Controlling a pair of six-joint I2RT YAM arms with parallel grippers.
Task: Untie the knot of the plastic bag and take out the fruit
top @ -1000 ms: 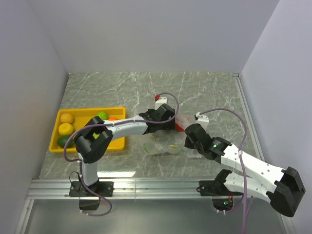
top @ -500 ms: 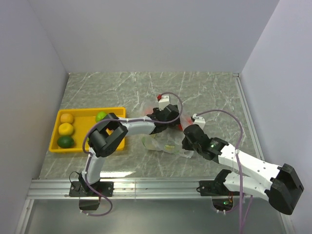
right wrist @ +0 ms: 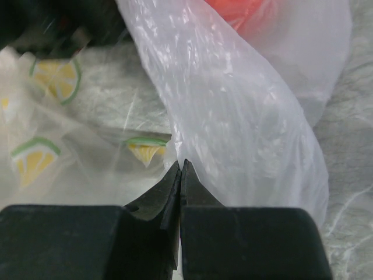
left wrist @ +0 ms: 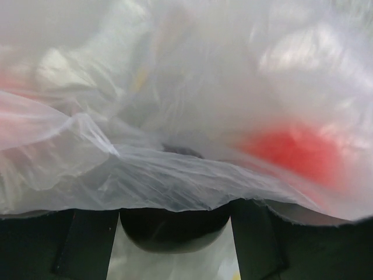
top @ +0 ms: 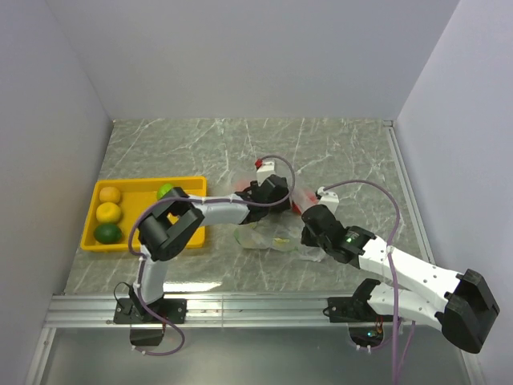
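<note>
Bag: thin, crinkly transparent plastic bag (top: 268, 238), mid grey marbled table (top: 345, 152).
Handling: light, limp, slippery, easily torn; you should pinch gathered film, never fruit.
Left gripper (top: 276, 196): jaws apart, film draped over.
Right gripper (right wrist: 182, 169): jaws closed at a film fold.
Fruit: round red fruit (left wrist: 294, 151) inside.

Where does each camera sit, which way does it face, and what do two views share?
Top external: high behind the robot, looking down at the grey marbled table, the yellow plastic tray and the thin clear plastic bag; left arm and right arm show.
Left wrist: on the left gripper, close against the bag; two dark fingers show.
Right wrist: on the right gripper, facing the bag on the table; shut fingertips show.
Shared: both wrist views show the bag and a red round fruit.
</note>
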